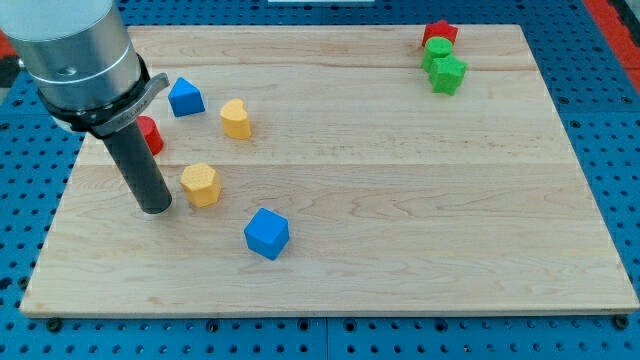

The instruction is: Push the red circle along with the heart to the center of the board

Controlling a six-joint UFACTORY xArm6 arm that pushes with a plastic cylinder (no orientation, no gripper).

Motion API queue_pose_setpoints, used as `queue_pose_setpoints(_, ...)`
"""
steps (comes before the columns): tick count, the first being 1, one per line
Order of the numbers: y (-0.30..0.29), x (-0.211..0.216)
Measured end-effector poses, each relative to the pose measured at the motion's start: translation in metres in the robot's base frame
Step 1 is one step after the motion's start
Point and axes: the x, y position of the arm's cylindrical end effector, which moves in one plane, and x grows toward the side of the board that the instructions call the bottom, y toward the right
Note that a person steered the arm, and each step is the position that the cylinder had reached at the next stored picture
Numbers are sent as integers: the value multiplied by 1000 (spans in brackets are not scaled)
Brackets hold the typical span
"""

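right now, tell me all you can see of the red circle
The red circle is a small glossy red block, plastic by its look, lying flat near the board's left edge. The rod hides its left part. It sits up and behind my tip, left of the yellow heart, below-left of the blue block, touching neither.

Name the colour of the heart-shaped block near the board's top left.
Yellow. The heart-shaped block shows plainly in the camera view, the only view.

Red circle (151,134) is lying flat near the board's left edge — partly hidden behind the dark rod. Yellow heart (236,118) is lying flat to its right, well apart.
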Motion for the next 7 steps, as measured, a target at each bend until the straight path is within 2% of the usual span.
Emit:
queue_pose_setpoints(2, -109, -38)
queue_pose_setpoints(3, -79, -85)
queue_pose_setpoints(4, -25, -91)
queue_pose_setpoints(5, -1, -88)
queue_pose_setpoints(6, 11, -103)
queue_pose_setpoints(7, 69, -139)
